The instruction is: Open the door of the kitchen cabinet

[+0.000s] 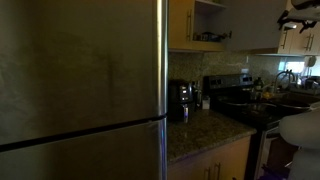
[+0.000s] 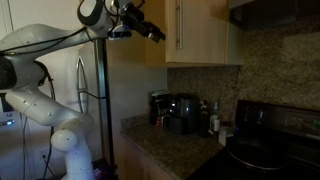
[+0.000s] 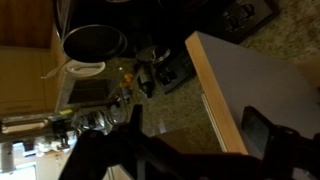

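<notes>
The kitchen cabinet [image 1: 208, 20] hangs above the counter, its pale interior and shelf showing in an exterior view. The door [image 2: 198, 30] is a honey-brown panel with a slim bar handle [image 2: 180, 25] along its left edge, and it stands swung partly open. In the wrist view its wooden edge [image 3: 212, 95] and pale inner face [image 3: 262, 85] run between my fingers. My gripper [image 2: 156, 32] is up at the door's handle side, also seen in the wrist view [image 3: 200, 140]. Its jaws are open, one finger on each side of the door's edge, closed on nothing.
A big steel fridge door [image 1: 80, 90] fills one side. On the granite counter [image 2: 165, 150] stands a black air fryer [image 2: 178, 112] with small bottles. A black stove [image 2: 270, 140] is beside it, with a pan [image 3: 93, 42] on it below me. The white arm [image 2: 40, 90] reaches up from its base.
</notes>
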{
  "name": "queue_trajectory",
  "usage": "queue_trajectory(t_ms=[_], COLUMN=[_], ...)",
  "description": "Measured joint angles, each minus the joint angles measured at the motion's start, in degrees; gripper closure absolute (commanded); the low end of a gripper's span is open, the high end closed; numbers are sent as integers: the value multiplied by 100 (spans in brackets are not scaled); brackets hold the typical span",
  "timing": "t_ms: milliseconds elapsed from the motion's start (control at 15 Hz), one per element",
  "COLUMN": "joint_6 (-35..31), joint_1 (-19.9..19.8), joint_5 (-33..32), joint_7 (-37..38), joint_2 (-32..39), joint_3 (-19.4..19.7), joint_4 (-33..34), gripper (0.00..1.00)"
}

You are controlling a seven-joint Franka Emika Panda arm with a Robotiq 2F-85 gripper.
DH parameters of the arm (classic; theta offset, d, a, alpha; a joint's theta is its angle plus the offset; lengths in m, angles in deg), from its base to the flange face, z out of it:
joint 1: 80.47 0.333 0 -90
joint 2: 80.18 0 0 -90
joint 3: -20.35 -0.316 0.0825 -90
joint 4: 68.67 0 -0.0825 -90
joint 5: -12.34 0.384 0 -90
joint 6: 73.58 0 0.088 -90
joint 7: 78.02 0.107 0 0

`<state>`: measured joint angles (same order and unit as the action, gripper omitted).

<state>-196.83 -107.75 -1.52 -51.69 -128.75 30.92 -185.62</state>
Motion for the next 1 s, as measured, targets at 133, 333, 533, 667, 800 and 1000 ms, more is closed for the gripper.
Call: queue_trajectory(t_ms=[133,333,533,667,800,1000], joint_6=[-19,-42,282,676,1124,1758], joint_1=[-147,-309,-334,-333,-314,-131], joint_5=[7,181,861,1306,1740,2471], joint_7=[38,106,284,579,966,1466], joint_2=[155,555,788,638,283,-386], joint_3=[531,1264,1343,1012,564,25], joint_4=[-53,-85,-193,-487,-913,-1509], gripper=[0,0,0,0,0,0])
